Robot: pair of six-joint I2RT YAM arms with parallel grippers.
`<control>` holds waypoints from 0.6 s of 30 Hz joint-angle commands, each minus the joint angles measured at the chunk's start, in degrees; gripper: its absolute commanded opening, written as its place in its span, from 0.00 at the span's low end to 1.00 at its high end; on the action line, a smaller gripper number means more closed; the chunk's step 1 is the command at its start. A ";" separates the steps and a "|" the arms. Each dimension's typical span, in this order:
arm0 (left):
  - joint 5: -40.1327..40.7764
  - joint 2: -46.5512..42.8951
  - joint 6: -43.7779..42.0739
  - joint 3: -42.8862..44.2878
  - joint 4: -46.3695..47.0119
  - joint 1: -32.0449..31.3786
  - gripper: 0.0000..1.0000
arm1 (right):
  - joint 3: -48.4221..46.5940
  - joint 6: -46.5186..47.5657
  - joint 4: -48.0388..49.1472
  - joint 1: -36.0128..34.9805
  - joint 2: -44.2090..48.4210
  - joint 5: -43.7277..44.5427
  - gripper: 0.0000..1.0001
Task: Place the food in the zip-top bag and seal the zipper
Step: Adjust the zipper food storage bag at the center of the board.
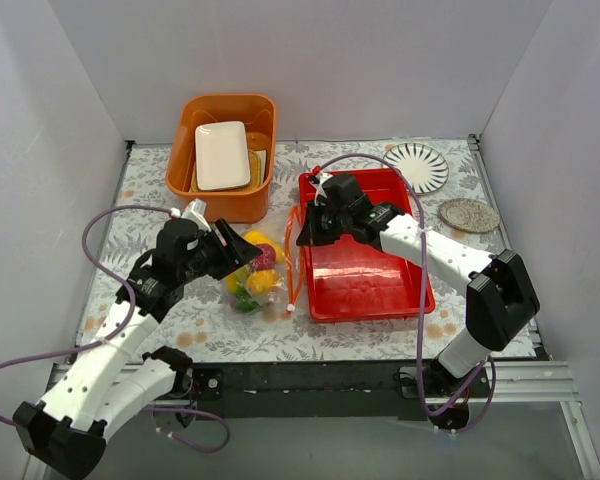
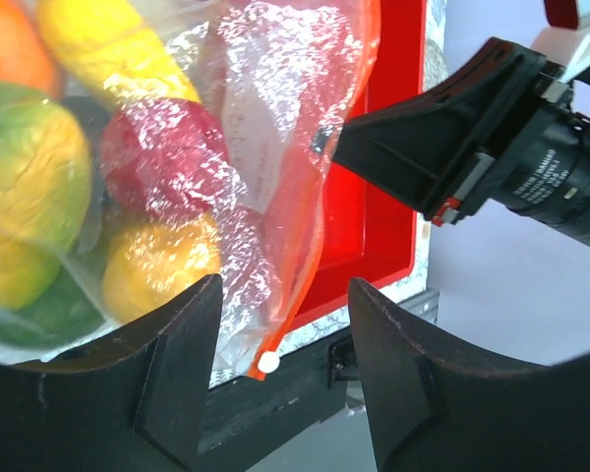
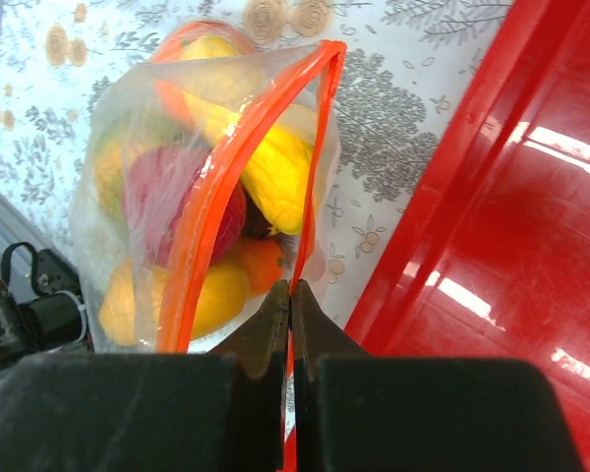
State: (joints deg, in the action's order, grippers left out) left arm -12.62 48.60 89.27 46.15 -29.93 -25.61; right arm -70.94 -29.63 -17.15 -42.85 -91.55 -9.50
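The zip-top bag (image 1: 252,278) rests on the worktop (image 1: 160,180) with the food (image 3: 275,167) inside. The right gripper (image 3: 290,305) has its fingers pinched on the zipper (image 3: 202,221) to hold it tight. The left gripper (image 2: 285,393) has its fingers open above the bag, ready to press.

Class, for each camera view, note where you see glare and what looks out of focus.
Top external: even, soft light, with a faint pale sheen on the red tray. Left wrist: the zip-top bag sparkles with white highlights; the food at left looks blurred, and the left fingers are dark. Right wrist: white streaks on the tray; the right fingers are soft and near black.
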 commanded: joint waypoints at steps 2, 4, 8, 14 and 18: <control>13.83 -5.35 2.13 0.78 -11.26 -0.15 0.54 | -7.36 -0.25 4.31 0.14 1.29 -7.54 0.01; 20.58 -5.10 2.31 3.32 -14.09 -0.15 0.54 | -9.56 -0.43 4.05 -0.04 0.15 -10.09 0.01; 30.26 -4.65 3.89 7.81 -20.94 -0.15 0.54 | -16.49 -0.87 3.09 -0.92 -2.66 -13.00 0.01; 42.83 -9.83 7.40 14.84 -26.84 -0.15 0.55 | -24.50 -1.84 0.98 -3.20 -9.16 -14.41 0.01; 49.08 -12.65 8.37 19.41 -30.70 -0.15 0.58 | -33.71 -2.10 -1.13 -4.52 -13.91 -15.55 0.01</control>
State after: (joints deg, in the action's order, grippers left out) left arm 24.88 38.83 95.83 60.60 -54.81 -25.67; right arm -95.74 -31.16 -17.52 -45.87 -102.28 -22.11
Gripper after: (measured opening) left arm 0.566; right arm 0.029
